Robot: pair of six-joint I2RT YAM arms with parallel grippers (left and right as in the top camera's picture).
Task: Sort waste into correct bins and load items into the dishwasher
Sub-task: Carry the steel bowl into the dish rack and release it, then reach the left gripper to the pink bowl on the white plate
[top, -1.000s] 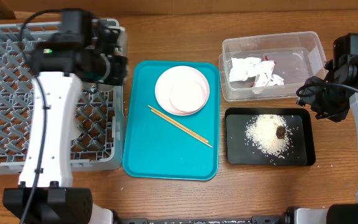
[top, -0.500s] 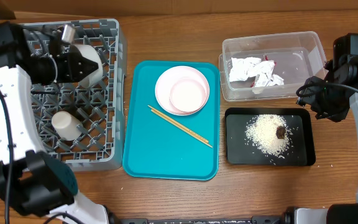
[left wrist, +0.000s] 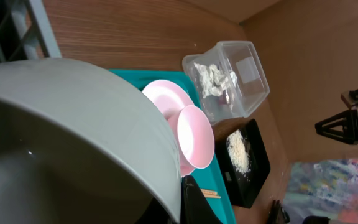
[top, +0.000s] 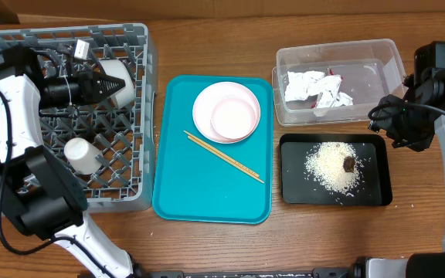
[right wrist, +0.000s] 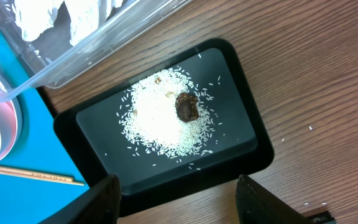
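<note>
My left gripper (top: 101,86) reaches across the grey dish rack (top: 22,46), shut on the rim of the white bowl (top: 123,79), which is tilted on its side over the rack's back right part. That bowl (left wrist: 73,124) fills the left wrist view, with one black finger (left wrist: 196,202) against its rim. A small white cup (top: 82,154) lies in the rack. The white plate (top: 207,96), the pinkish bowl (top: 234,117) on it and the chopsticks (top: 224,156) lie on the teal tray. My right gripper (right wrist: 179,208) hangs open by the back right corner of the black tray (right wrist: 104,134), which holds rice (right wrist: 160,121) and a brown lump (right wrist: 186,107).
The clear tub (top: 377,66) at the back right holds crumpled white paper (top: 315,86) with red bits. The teal tray (top: 199,193) sits between the rack and the two bins. The right arm (top: 439,93) stands at the table's right edge.
The left gripper has moved a little to the left, still above the rack's right side. The white bowl stays in its grip, and the white cup has come into view. The right arm is still.
</note>
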